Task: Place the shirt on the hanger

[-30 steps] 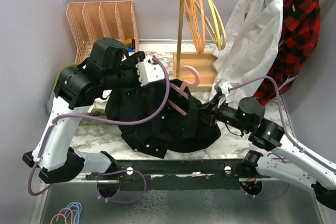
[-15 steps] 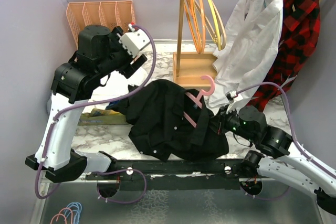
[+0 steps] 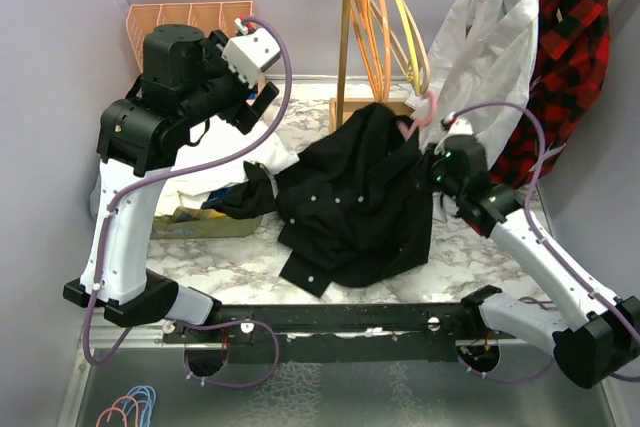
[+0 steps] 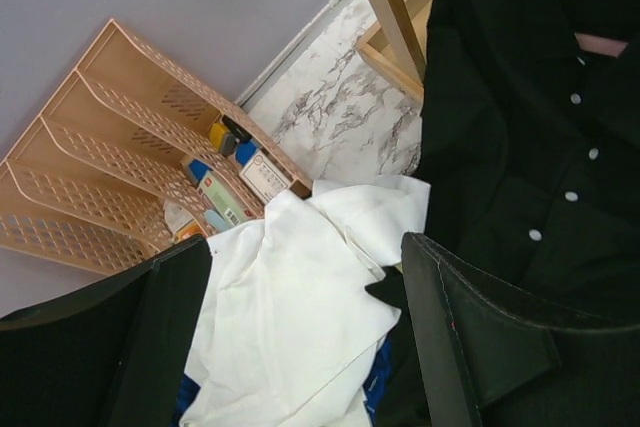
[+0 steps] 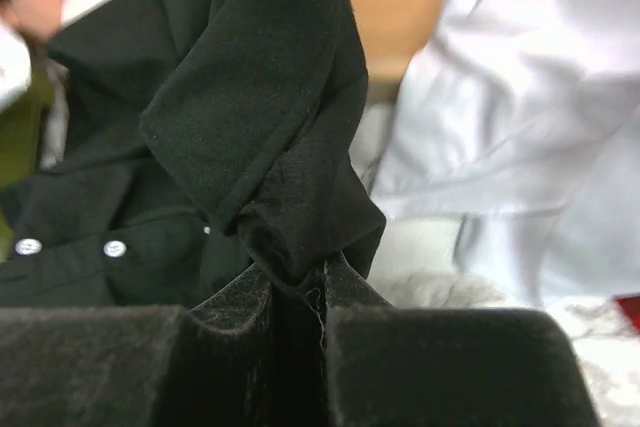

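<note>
Landmark: wooden clothes rack (image 3: pixel 345 47), with its post and flat base at the back of the marble table (image 3: pixel 460 257).

- Shirt (image 3: pixel 360 197): black, small white buttons showing. Top part is raised against the front of the rack base. The rest drapes down and spreads on the table in front of the rack. One sleeve trails toward the left-arm side of the rack.
- Hanger (image 3: pixel 422 112): only the pink hook shows from above, at the shirt's top edge just beside the rack base on the right-arm side. Left wrist view shows a pink bar (image 4: pixel 600 43) at the open collar; the rest is under cloth.
- Right end effector (image 3: pixel 432 159): at the shirt's upper edge, beside the rack base and just below the hook. Wrist view shows it (image 5: pixel 300 292) pinched tight on a bunched fold of black cloth. Cannot tell whether the hanger is also in the pinch.
- Left end effector (image 3: pixel 252 112): up in the air on the left-arm side of the rack post, apart from the shirt. Fingers (image 4: pixel 500 347) are spread wide with nothing between them.
- White cloth (image 4: pixel 300 297): crumpled in the olive-green bin on the table on the left-arm side of the rack, its edge meeting the black sleeve.
- Orange mesh file organizer (image 3: pixel 190 17): against the back wall, farther out on that side.
- Orange and yellow hangers (image 3: pixel 385 17): hanging on the rack.
- White shirt (image 3: pixel 490 47) and red-and-black plaid shirt (image 3: pixel 565 47): hanging on the rack's right-arm side.
</note>
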Motion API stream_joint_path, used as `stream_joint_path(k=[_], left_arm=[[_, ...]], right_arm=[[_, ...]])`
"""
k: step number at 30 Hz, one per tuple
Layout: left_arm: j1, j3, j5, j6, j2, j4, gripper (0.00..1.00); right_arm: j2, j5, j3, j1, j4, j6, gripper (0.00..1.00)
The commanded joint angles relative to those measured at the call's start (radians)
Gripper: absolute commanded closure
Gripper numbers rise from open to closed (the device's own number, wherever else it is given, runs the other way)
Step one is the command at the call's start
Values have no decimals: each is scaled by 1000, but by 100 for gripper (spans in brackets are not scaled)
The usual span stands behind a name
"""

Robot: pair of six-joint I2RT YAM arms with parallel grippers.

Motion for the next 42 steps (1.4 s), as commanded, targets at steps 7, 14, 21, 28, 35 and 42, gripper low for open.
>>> stream_joint_path(k=[7,14,21,28,35,42], left_arm=[[111,26,170,-43,-47,-14,21],[158,17,195,-47,-64,-56,21],[159,25,9,-102,-68,0,11],[166,31,-265,-205,-68,106,7],[196,38,-289,-266,-72,131,3],[220,13,-401,-298,-83,176,3]], right_arm=[[127,-210,314,-392,106,-266,99],[164,-227,465,-393,166,-383,99],[299,-270,708,-395,154,-444,99],[440,-295,936,-415,122,-459,99],[555,-312,1087,-461,92,-451,99],[647,-372,1170,-529,30,-379,99]])
